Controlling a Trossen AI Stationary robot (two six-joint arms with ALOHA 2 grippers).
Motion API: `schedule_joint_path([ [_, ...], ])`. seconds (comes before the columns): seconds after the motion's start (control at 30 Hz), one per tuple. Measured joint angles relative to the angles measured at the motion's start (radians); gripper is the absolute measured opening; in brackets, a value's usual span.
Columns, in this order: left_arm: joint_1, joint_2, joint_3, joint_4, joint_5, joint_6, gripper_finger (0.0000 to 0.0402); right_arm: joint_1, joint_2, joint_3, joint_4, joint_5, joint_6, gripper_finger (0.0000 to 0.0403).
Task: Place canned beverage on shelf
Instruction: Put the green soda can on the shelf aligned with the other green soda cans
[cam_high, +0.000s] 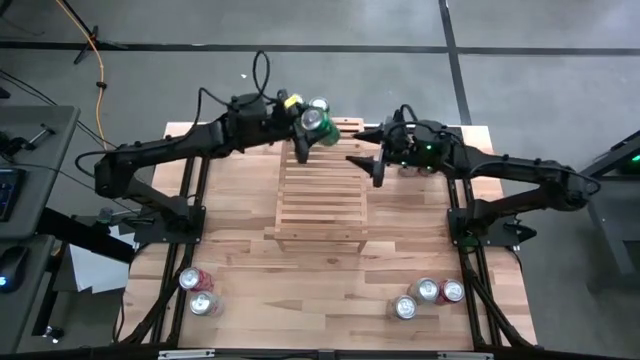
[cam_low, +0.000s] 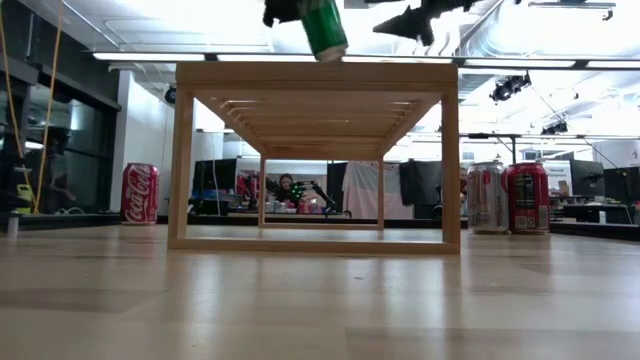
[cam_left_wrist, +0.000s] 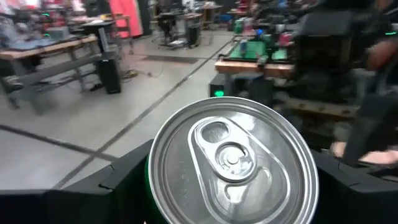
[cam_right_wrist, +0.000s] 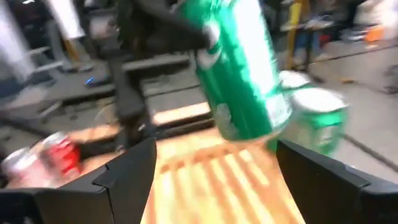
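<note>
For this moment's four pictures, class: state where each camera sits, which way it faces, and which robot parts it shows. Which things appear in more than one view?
High: overhead, straight down on shelf, both arms, left claw gripping green can.
Low: tabletop level, across table; shelf, can above it.
Left wrist: behind held can's lid, facing room.
Right wrist: open right claw faces tilted can.
Shared: the green can in all four views; the shelf in high and low.

Bright ceiling strips (cam_low: 300, 55) glare white in the low view. The right wrist view is smeared with motion blur; the high view is evenly lit, shadows soft.
</note>
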Motion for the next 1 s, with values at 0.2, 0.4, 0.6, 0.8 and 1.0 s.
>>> schedule_joint_path([
  [0.2, -0.008, 0.170, 0.227, -0.161, 0.004, 0.018, 0.0283, -0.028, -0.066, 0.058, -0.101, 0.116, -0.036, 0.0317],
  [0.4, -0.007, 0.370, 0.467, -0.297, -0.041, 0.035, 0.0283, -0.050, -0.139, 0.076, -0.127, 0.215, -0.040, 0.0317],
  [0.6, -0.003, 0.502, 0.586, -0.382, -0.172, 0.004, 0.0283, -0.052, -0.175, 0.076, -0.152, 0.285, 0.006, 0.0317],
  [0.8, 0.009, 0.553, 0.598, -0.423, -0.281, -0.053, 0.0283, -0.052, -0.175, 0.075, -0.176, 0.289, 0.041, 0.0317],
  [1.0, 0.029, 0.559, 0.598, -0.461, -0.302, -0.127, 0.0283, -0.052, -0.175, 0.075, -0.194, 0.289, 0.044, 0.0317],
])
